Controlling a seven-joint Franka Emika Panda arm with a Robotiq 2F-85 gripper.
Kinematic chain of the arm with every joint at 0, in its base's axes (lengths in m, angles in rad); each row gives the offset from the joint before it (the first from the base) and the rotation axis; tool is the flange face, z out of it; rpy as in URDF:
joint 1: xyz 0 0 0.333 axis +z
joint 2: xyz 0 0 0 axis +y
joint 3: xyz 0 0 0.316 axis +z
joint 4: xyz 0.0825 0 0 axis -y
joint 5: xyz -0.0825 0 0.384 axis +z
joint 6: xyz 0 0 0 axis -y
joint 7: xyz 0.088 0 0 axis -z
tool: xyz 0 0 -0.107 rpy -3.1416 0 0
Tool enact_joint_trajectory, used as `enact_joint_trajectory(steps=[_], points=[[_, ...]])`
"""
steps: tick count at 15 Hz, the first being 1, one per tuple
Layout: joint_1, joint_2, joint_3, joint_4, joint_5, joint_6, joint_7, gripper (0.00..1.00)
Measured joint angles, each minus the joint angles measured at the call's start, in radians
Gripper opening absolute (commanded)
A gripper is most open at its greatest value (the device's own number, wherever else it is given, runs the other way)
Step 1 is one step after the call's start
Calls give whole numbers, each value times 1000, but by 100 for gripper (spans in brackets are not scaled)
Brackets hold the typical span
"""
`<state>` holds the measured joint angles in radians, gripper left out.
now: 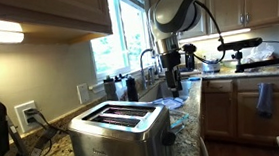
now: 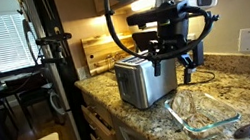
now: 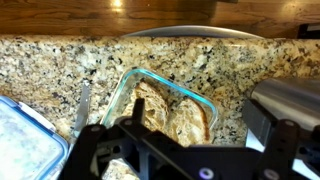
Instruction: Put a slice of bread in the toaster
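The toaster [image 1: 119, 132] sits closest to the lens in an exterior view, a big steel box on the granite counter [image 1: 184, 135]. Both of its top slots look dark and empty, so nothing has gone in yet.

Next in size is the glass dish [image 2: 210, 119], on the counter just beside the toaster. In my wrist view its rim [image 3: 118, 98] frames the bread [image 3: 176, 116], tan pieces lying flat in the bottom.

My gripper [image 1: 173, 83] hangs above the counter, over the dish, not touching it. My fingers [image 3: 100, 152] are dark shapes along the bottom edge of the wrist view. They stand wide open, and no bread shows between them.

By my reckoning the task has barely started. I have only lined up over the bread. The drop into the dish, pinching one slice, lifting it, carrying it across and standing it edge-down in a slot are all left to do.
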<state>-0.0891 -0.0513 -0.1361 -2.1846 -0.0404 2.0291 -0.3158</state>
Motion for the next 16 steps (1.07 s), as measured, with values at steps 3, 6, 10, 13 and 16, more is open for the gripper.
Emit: enact_joint_trajectory(steps=[3, 6, 10, 13, 16], points=[[0, 27, 0, 18, 23, 0, 0, 100], [0, 52, 1, 35, 45, 0, 0, 100], [0, 89, 8, 59, 71, -1, -1, 100], [0, 119, 19, 80, 89, -3, -2, 100], [0, 148, 34, 100, 122, -4, -10, 100]])
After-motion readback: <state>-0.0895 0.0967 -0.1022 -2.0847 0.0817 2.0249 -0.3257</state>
